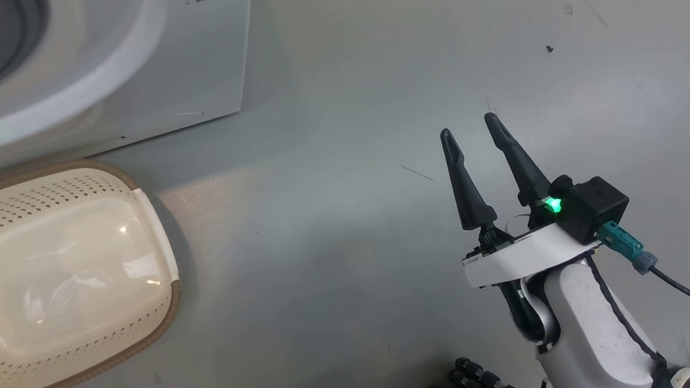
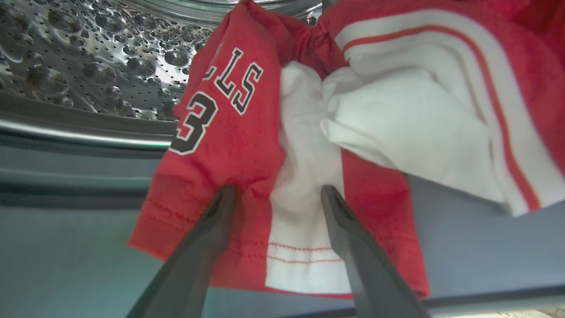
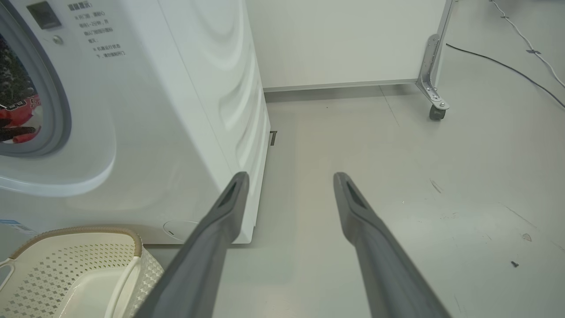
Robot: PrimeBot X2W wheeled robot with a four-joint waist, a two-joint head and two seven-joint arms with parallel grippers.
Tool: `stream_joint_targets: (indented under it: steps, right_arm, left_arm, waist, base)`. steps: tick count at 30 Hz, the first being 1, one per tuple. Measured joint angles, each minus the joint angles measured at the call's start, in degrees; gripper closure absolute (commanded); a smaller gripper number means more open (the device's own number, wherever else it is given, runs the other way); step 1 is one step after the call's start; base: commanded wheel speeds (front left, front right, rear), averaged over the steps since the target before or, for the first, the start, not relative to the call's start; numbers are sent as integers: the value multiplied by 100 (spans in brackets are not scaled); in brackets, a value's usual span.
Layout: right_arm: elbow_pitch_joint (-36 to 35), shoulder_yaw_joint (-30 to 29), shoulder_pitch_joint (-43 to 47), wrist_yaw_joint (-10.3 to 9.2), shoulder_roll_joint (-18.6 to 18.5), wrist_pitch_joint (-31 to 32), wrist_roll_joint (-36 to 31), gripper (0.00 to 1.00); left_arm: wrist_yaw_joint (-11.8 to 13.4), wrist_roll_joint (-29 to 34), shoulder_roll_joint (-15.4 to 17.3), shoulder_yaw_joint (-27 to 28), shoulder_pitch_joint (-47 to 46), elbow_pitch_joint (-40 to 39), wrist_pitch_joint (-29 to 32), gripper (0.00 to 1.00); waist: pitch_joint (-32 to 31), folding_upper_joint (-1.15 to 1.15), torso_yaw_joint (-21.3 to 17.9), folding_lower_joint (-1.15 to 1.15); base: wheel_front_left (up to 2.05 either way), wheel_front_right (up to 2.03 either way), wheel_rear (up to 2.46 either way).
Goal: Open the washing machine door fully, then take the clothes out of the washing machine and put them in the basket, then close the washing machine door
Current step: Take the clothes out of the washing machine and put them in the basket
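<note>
Red clothes [image 2: 229, 145] with white stripes and black lettering lie at the mouth of the steel drum [image 2: 88, 57], spilling over the grey gasket. My left gripper [image 2: 278, 191] is open, and its fingertips rest against the jersey hem with red and white cloth between them. The white washing machine [image 1: 174, 68] stands at the upper left, and the clothes [image 3: 20, 117] show through its round opening. The cream basket [image 1: 46, 193] sits on the floor before the machine with nothing in it. Off to the right, my right gripper [image 1: 468, 125] hangs open over bare floor. The washing machine door is out of view.
Grey floor stretches right of the washing machine [image 3: 176, 110]. A metal frame on a caster [image 3: 437, 110] stands by the back wall, with a black cable [image 3: 507, 66] running past it. The basket [image 3: 79, 260] is far to the left of my right gripper [image 3: 291, 176].
</note>
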Motion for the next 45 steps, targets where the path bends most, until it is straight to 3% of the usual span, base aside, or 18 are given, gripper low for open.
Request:
stream_joint_targets:
  steps: [10,11,13,30,45]
  right_arm:
    - [51,86,-43,-41,-1,0,-3,0]
    - [51,87,-43,-41,0,0,-3,0]
    - [53,90,-43,-41,0,0,-3,0]
    - [109,30,-43,-42,-1,0,-64,0]
    - [243,-152,-37,-41,-3,0,-210,0]
  left_arm:
    - [0,-23,-33,35,-62,354,24,0]
    - [0,-31,-43,41,-76,379,24,56]
    - [-2,-64,-63,41,-113,432,24,100]
    - [-60,-90,-307,-32,-166,742,-411,100]
    - [-254,-333,-813,-38,-77,947,-1438,100]
  waist:
    - [-80,0,-37,0]
    - [-87,0,-37,0]
    - [-100,0,-36,0]
    - [-328,0,70,0]
    - [-815,0,294,0]
  base:
    - [0,0,0]
    - [0,0,0]
    - [0,0,0]
    - [0,0,0]
    - [0,0,0]
